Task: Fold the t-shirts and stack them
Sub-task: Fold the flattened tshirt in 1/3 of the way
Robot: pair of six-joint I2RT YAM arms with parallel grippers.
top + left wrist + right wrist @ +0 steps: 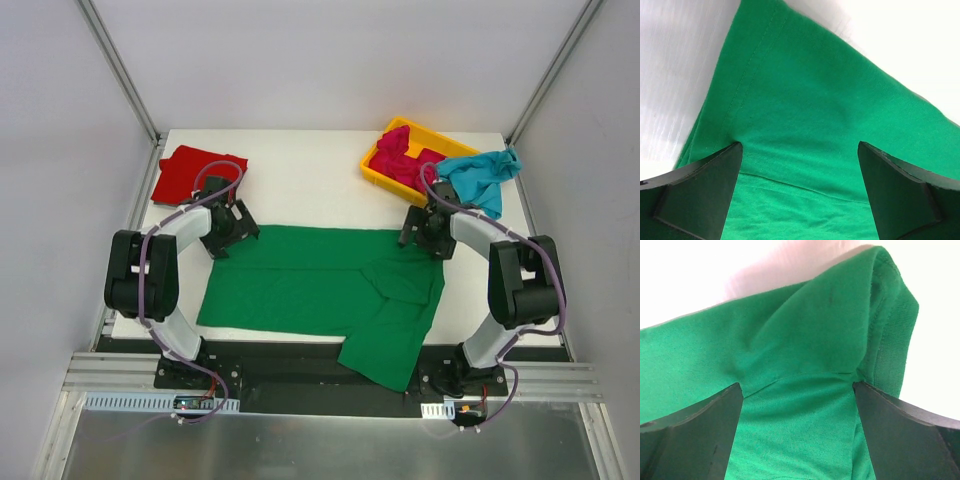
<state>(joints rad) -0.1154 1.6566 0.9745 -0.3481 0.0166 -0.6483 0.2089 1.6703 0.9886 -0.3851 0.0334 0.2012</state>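
From above, the green tee (pixel 320 280) lies spread flat and sideways across the middle of the table (pixel 300 185). One flap droops over the near edge, between the arm bases. The left claw (pixel 228 228) sits at the tee's far left corner and the right claw (pixel 425 230) at its far right corner. My guess is they are set there to take the far edge together and fold it toward the near side. A red tee (pixel 195 172) lies folded at the far left corner, likely the start of the stack. At the far right, a yellow tray (pixel 370 166) holds a magenta tee (pixel 402 155), and a teal tee (pixel 482 176) is draped over its rim; both are unfolded.

The left wrist view shows that claw open, fingers (pixel 705 195) wide apart on either side of the cloth, which carries a stitched hem (pixel 742 85) near its corner. Nothing is pinched.

The right wrist view shows that claw open too, straddling a humped fold with a ribbed band (pixel 895 345) on one side. I cannot tell whether the band is collar or cuff.

The tabletop is smooth and white, boxed in by pale walls (pixel 320 60) and metal posts (pixel 120 70).
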